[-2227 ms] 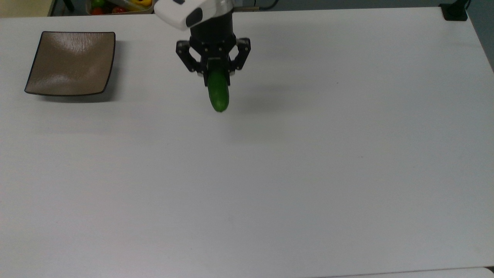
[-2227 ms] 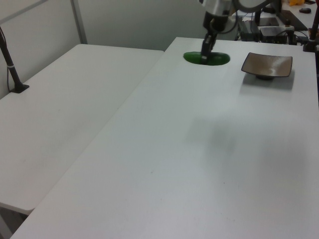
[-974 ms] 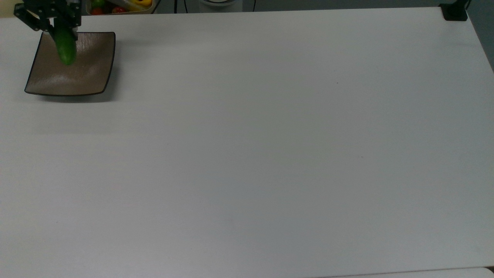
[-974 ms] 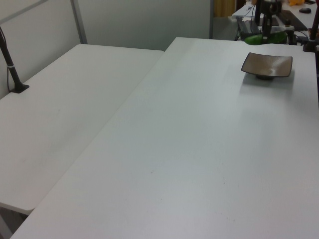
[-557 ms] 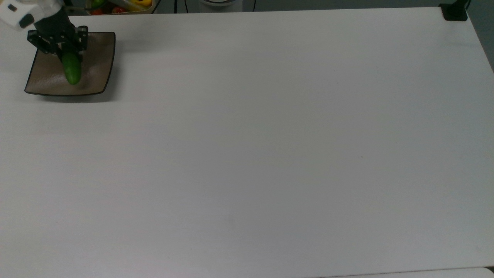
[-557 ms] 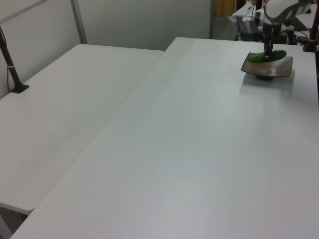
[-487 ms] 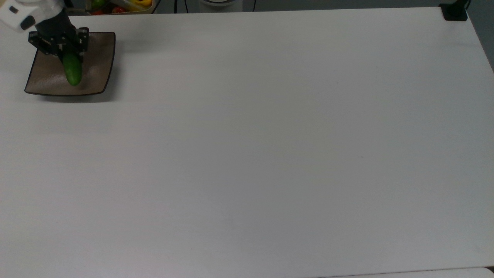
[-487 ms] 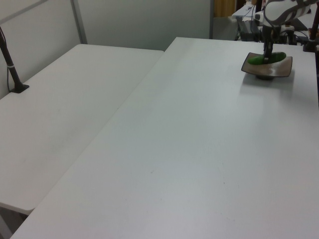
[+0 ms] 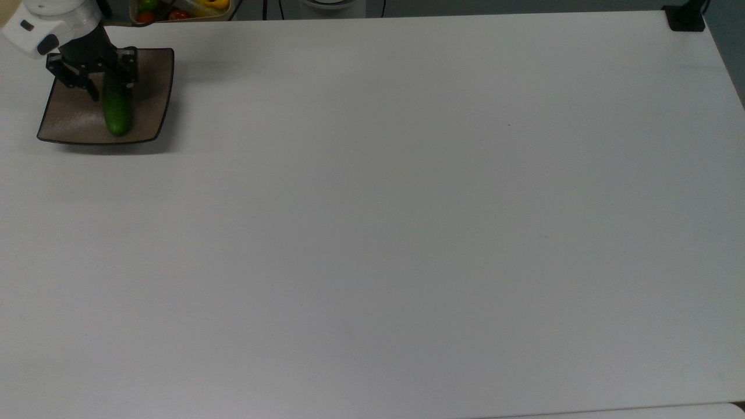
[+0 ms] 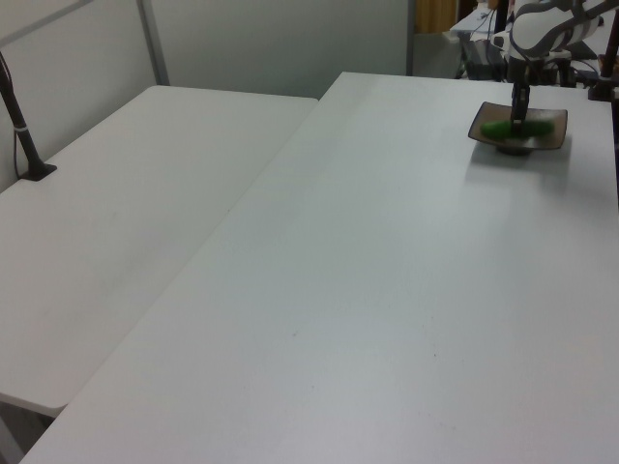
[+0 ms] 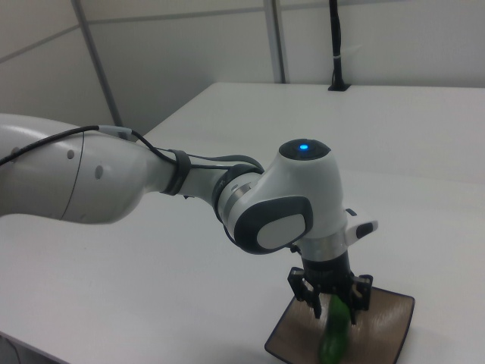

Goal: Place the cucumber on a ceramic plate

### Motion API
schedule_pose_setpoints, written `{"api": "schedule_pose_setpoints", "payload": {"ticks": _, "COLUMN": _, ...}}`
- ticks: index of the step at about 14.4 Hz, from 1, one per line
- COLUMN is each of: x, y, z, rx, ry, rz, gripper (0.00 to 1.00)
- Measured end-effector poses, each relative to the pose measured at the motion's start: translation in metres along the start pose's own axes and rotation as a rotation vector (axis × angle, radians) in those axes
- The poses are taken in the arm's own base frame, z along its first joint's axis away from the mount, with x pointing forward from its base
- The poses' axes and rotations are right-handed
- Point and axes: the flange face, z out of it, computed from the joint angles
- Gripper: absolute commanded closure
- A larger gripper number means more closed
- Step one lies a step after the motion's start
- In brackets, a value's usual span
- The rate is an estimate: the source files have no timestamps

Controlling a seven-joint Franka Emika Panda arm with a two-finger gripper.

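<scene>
Three fixed cameras, one white table (image 9: 407, 233).
Top view: high, looking down, ceramic plate (image 9: 75, 113) at far-left corner. Left view: low from opposite end, plate (image 10: 546, 135) distant. Right view: close behind the arm (image 11: 114, 178), plate (image 11: 390, 318) at bottom edge.

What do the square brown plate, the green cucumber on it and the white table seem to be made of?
The square brown plate looks like glazed ceramic: glossy sheen, faint brushed streaks, thin dark rim. The dark green cucumber has smooth, slightly shiny skin; whether it is real or plastic cannot be told. The white table looks like matte laminate, flat and even with only soft reflections, though the core is hidden.
</scene>
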Motion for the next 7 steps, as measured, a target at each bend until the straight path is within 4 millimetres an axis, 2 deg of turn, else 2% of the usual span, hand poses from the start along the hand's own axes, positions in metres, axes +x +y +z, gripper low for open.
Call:
{"api": "schedule_pose_setpoints", "payload": {"ticks": 2, "x": -0.001, "y": 0.002, "z": -0.002, "rx": -0.003, "ry": 0.002, "rz": 0.004, "gripper": 0.0}}
{"api": "schedule_pose_setpoints", "payload": {"ticks": 4, "x": 0.0, "y": 0.003, "z": -0.016, "rx": -0.011, "ry": 0.018, "rz": 0.004, "gripper": 0.0}}
{"api": "schedule_pose_setpoints", "payload": {"ticks": 5, "x": 0.001, "y": 0.003, "z": -0.029, "rx": -0.005, "ry": 0.019, "rz": 0.005, "gripper": 0.0}}
{"api": "schedule_pose_setpoints", "payload": {"ticks": 7, "x": 0.004, "y": 0.0, "z": -0.068, "rx": 0.014, "ry": 0.022, "rz": 0.002, "gripper": 0.0}}
